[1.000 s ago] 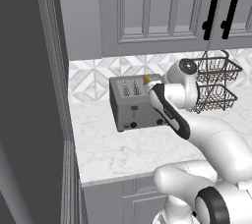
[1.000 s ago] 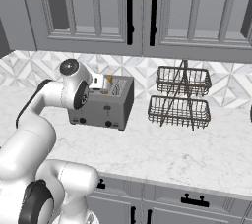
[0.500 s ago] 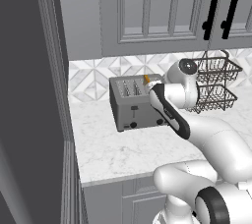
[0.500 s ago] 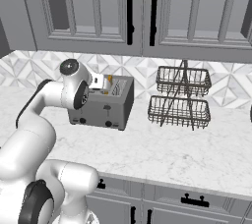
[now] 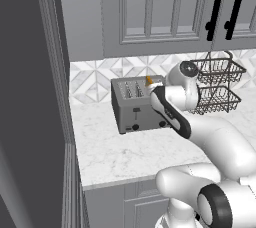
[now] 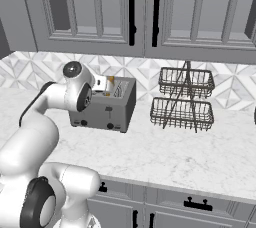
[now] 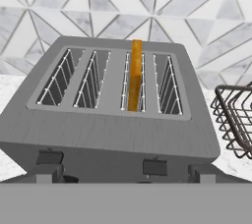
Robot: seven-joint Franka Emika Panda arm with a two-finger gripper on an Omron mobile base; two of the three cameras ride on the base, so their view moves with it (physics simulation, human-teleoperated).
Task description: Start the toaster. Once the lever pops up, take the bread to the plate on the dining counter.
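Toaster (image 7: 115, 134) just ahead of the spread, empty fingers (image 7: 125, 175) | bread (image 7: 134, 75) upright in third slot | levers unpressed, carrying remains

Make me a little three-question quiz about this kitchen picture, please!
1. Multiple choice: counting from the left in the hand view, which slot of the toaster holds the bread? A) first B) second C) third D) fourth
2. True or false: the wire basket rack stands on the worktop beside the toaster, not touching it.
3. Fill in: the bread sticks up out of its slot, and the pincer's jaws are ____.

Key: 1 C. 2 True. 3 open.
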